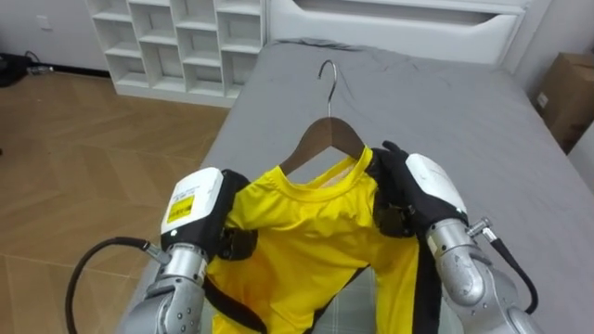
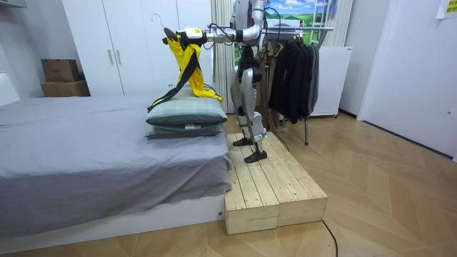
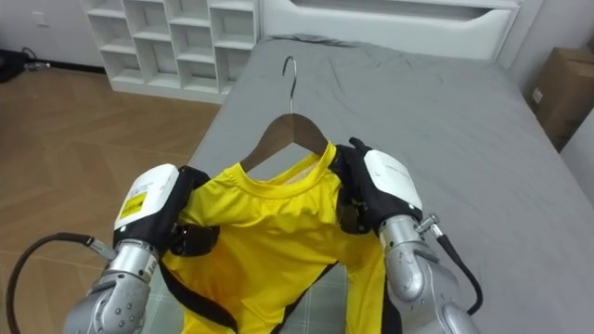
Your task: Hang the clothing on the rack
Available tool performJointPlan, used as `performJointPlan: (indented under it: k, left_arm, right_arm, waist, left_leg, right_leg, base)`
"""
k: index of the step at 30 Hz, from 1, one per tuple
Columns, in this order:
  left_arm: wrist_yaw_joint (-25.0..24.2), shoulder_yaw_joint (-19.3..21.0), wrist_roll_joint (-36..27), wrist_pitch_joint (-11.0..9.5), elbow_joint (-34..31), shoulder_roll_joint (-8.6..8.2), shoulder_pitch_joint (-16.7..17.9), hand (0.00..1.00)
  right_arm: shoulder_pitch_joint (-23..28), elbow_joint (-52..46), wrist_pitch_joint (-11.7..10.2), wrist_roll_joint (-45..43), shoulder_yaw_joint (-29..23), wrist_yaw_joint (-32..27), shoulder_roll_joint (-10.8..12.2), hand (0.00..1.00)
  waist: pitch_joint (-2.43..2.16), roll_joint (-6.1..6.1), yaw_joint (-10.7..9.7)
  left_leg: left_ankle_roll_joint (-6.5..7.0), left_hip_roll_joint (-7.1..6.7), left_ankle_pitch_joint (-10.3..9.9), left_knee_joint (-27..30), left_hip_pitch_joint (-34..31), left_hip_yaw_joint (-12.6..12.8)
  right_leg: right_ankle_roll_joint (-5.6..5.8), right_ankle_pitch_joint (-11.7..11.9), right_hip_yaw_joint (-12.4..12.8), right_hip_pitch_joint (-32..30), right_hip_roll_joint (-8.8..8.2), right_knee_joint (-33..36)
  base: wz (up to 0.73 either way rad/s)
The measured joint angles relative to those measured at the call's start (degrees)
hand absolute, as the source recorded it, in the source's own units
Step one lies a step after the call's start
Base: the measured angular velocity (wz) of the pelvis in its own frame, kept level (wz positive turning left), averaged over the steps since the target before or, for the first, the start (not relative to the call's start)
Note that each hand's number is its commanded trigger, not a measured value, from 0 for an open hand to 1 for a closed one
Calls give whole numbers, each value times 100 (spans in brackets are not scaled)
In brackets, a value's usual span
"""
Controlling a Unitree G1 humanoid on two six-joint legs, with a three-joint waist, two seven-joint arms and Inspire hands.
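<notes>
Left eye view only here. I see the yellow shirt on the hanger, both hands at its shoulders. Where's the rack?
Observer: Behind the robot. The clothes rack, hung with dark garments, stands at its back while it faces the bed.
Operator: What is it standing on?
Observer: A wooden platform set against the bed's foot.
Operator: Is the shirt clear of the bed?
Observer: No. The yellow shirt hangs down onto two stacked pillows, and its hem seems to touch the top one.
</notes>
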Motion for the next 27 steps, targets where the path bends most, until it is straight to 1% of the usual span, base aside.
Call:
performJointPlan:
  k: [1,2,3,4,8,15,20,27]
  left_arm:
    - [0,-2,22,0,-2,0,0,100]
    - [0,-16,75,0,-10,-1,0,100]
    - [0,-45,94,0,-17,0,0,100]
    - [0,-57,94,0,-17,-1,0,100]
    - [0,-112,97,0,-17,5,0,100]
    - [0,-332,87,-2,-17,93,0,100]
    - [0,-437,86,-8,-38,94,0,100]
    - [0,-444,91,-8,-72,97,0,100]
  right_arm:
    - [0,0,0,2,0,0,-1,43]
    - [0,5,0,11,0,2,-1,68]
    - [-1,8,2,36,0,-3,1,87]
    - [-2,8,4,52,0,-7,3,100]
    - [-63,18,124,125,-4,-88,11,100]
    - [-116,20,331,-49,-25,-303,-14,100]
    - [-115,23,379,-127,-7,-307,-7,100]
    - [-115,23,379,-139,-3,-280,-18,100]
  waist:
    - [0,0,2]
    - [0,0,1]
    - [0,1,2]
    - [-1,1,2]
    - [-1,3,3]
    - [-1,10,-11]
    - [-3,12,-13]
    - [-4,13,-14]
  left_leg:
    - [0,0,0,0,0,-2]
    - [0,0,0,-1,-1,-4]
    - [0,0,0,-1,0,-7]
    - [0,0,0,-1,1,-8]
    - [0,0,0,-1,2,-12]
    - [0,0,0,0,19,-3]
    - [0,0,0,2,21,2]
    - [0,0,0,2,20,1]
  right_leg:
    - [0,0,-3,2,0,-1]
    - [0,0,-8,5,0,-2]
    - [0,0,-10,9,0,-3]
    - [0,0,-12,10,0,-3]
    - [0,0,-14,16,0,-4]
    - [0,0,-5,27,0,-4]
    - [0,0,-1,25,0,-3]
    - [0,0,-1,26,0,-3]
  base:
    - [0]
    - [0]
    - [0]
    - [0]
    - [0]
    - [0]
    - [0]
    - [0]
